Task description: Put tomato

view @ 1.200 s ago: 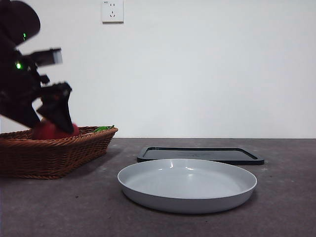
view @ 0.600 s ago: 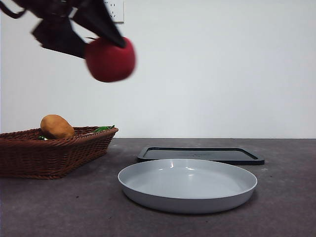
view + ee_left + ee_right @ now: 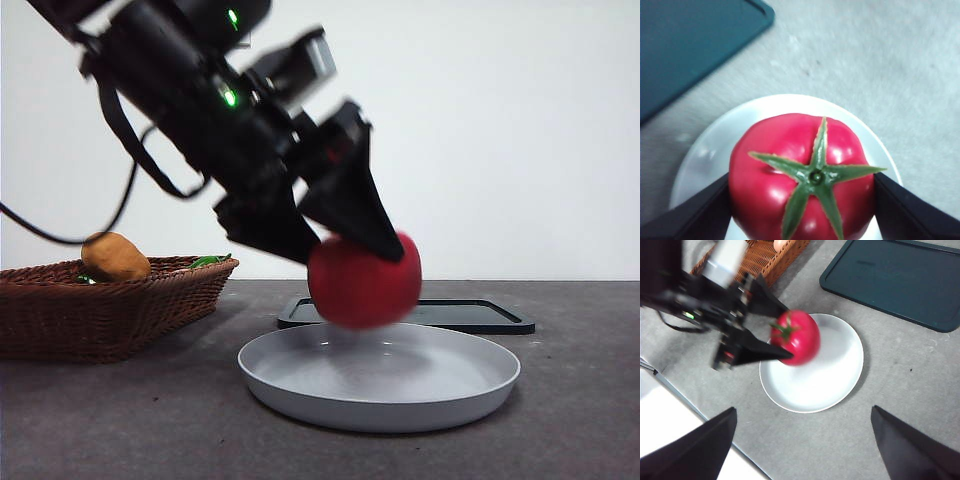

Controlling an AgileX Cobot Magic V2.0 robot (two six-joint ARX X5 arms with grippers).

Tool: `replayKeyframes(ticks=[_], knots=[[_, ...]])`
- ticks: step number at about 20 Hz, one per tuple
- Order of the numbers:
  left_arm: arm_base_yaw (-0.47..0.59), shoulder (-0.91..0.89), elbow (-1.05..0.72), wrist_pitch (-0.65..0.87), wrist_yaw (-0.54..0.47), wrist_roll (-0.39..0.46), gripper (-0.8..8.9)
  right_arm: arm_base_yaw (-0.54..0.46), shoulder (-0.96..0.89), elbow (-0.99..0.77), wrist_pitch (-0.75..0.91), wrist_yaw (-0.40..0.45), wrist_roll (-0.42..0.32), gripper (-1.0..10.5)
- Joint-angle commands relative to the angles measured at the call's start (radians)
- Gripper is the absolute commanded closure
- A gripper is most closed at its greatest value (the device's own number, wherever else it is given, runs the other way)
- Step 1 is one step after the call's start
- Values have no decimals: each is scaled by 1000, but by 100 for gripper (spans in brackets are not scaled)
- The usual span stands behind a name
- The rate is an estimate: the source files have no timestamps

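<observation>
Left gripper (image 3: 362,262): it is clamping the tomato (image 3: 364,281) between its two black jaws, one on each flank, closed only as far as the fruit's width allows.
Tomato: it is hanging just above the grey plate (image 3: 460,392), not yet touching it; from the left wrist the green stem is pointing up at the camera and the white rim is showing around the fruit.
Right gripper (image 3: 802,440): it is waiting high over the table, jaws spread wide and holding nothing.
Risk: if the jaws are letting go from this height, the round, glossy fruit is likely to roll toward the shallow rim and possibly over it; pressing down too hard could tip or slide the light plate.
Surface: a dull grey table top (image 3: 580,420) is carrying the plate, a dark tray (image 3: 480,316) just behind it, and a wicker basket (image 3: 110,310) holding an orange-yellow fruit (image 3: 115,257).
Room: a plain white wall is standing behind.
</observation>
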Motion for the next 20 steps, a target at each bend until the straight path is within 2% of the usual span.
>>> replayKeyframes(ticks=[1,10,13,20], knots=[[-14,54,18,37,2,-2,566,6,8,19,10,2,-5,520],[-15,117,18,63,2,-2,554,6,8,19,10,5,-5,520],[-15,117,18,62,2,-6,382,6,8,19,10,5,-5,520],[-15,97,22,60,3,-33,356,6,8,19,10,5,-5,520]])
